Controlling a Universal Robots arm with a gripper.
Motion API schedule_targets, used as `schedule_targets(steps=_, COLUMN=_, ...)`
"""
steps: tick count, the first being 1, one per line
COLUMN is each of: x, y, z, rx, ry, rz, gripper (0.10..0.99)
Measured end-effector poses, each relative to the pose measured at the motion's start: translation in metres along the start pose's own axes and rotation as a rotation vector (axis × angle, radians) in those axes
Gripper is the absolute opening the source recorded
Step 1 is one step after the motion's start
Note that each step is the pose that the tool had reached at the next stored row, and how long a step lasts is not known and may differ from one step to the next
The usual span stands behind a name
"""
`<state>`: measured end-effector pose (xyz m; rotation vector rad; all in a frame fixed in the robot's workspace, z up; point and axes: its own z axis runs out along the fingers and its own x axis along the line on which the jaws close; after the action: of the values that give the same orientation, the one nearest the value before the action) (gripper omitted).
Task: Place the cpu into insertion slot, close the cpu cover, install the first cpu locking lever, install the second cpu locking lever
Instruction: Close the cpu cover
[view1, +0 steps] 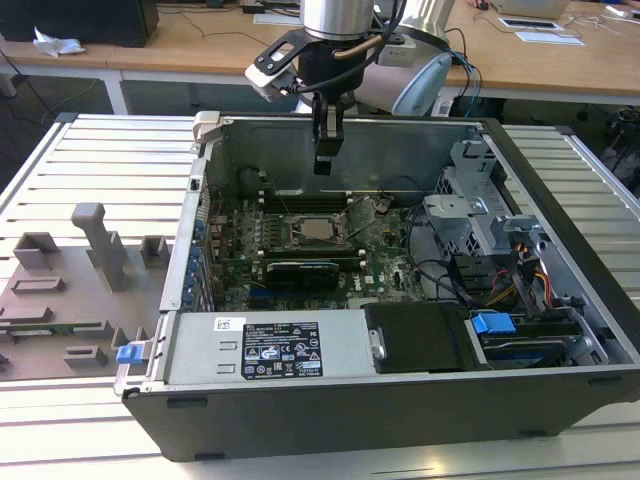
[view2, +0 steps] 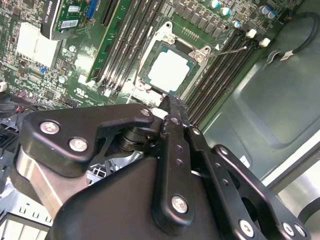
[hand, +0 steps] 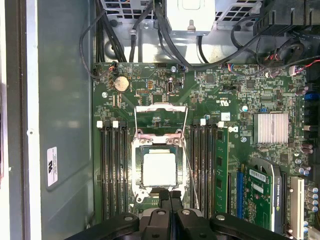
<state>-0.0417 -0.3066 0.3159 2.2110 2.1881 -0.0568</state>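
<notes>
an open computer case (view1: 400, 415) lies on a slatted bench, its labelled power supply (view1: 270, 345) nearest the exterior view; beyond it, on the green motherboard (view1: 385, 255), the cpu (view1: 318, 229) already sits flat in the insertion slot (hand: 138, 172), silvery top up, between the banks of memory slots

in the first wrist view the cpu cover (hand: 161, 106) is swung back off the socket on its hinge, with bare board visible through its square opening, and a thin wire locking lever (hand: 190, 170) stands free along one side of the socket

the gripper (view1: 322, 165) hangs above the far edge of the socket, touching nothing, its two black fingers pressed together and empty

the chip looks light, rigid and easily damaged on its underside, its smooth lid likely slippery, so opposite edges seem the safest hold; the cover appears thin, stiff sheet metal, best moved by its free edge

wooden desks (view1: 200, 45) line the far background
</notes>
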Motion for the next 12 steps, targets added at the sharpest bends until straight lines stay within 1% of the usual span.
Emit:
schedule_targets(steps=2, x=0.0, y=0.0002, z=0.0, rx=0.0, ry=-0.0001, rz=0.0, gripper=0.106)
schedule_targets(steps=5, x=0.0001, y=0.0031, z=0.0, rx=0.0, ry=-0.0001, rz=0.0, gripper=0.106)
schedule_targets(steps=12, x=0.0002, y=0.0153, z=-0.0001, rx=0.002, ry=-0.0005, rz=0.0, gripper=0.106)
